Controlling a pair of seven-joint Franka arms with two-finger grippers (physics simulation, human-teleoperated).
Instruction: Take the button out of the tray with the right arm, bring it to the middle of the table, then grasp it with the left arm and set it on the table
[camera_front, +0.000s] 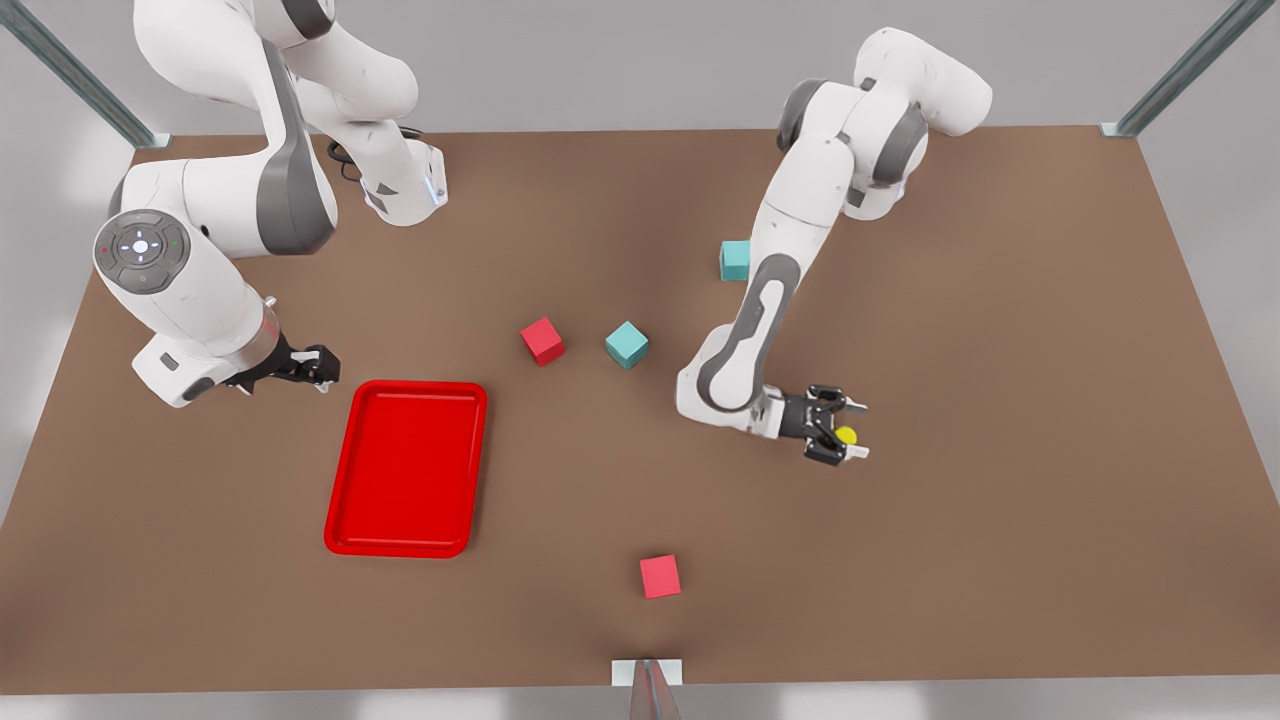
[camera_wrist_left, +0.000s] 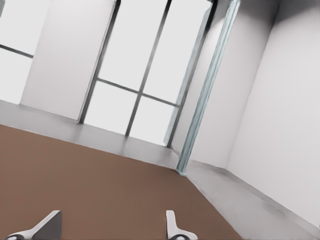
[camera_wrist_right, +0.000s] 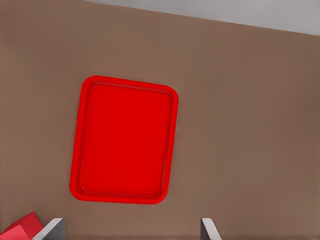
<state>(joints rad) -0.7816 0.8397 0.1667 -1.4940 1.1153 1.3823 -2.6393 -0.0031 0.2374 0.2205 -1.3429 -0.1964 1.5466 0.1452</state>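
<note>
The left gripper (camera_front: 860, 430) hangs low over the table (camera_front: 1000, 520), right of centre in the front view, and points toward that view's right. Its jaws stand open. The button (camera_front: 846, 435) sits between them, its yellow cap close to the nearer finger. I cannot tell whether a finger touches it or whether it rests on the wood.

In the left wrist view the left gripper (camera_wrist_left: 111, 222) has its fingertips (camera_wrist_left: 172, 227) well apart. Beyond them lies bare brown table up to a far edge. A corner post (camera_wrist_left: 210, 85) and a window (camera_wrist_left: 135, 65) stand behind that edge. On this side the table is bare out to its edges.

Toward the middle are a teal cube (camera_front: 626, 344) and a red cube (camera_front: 542, 341) near each other. A second teal cube (camera_front: 735, 260) lies partly behind the left arm. Another red cube (camera_front: 660, 577) lies near the table's near edge.

The right gripper (camera_front: 325, 365) waits at the front view's left, just beside the tray's (camera_front: 400, 550) far corner. In the right wrist view the right gripper (camera_wrist_right: 132, 227) is spread wide and holds nothing. That view looks down on the tray (camera_wrist_right: 125, 140) with bare table all round its rim. A red cube (camera_wrist_right: 20, 227) shows near one finger.
</note>
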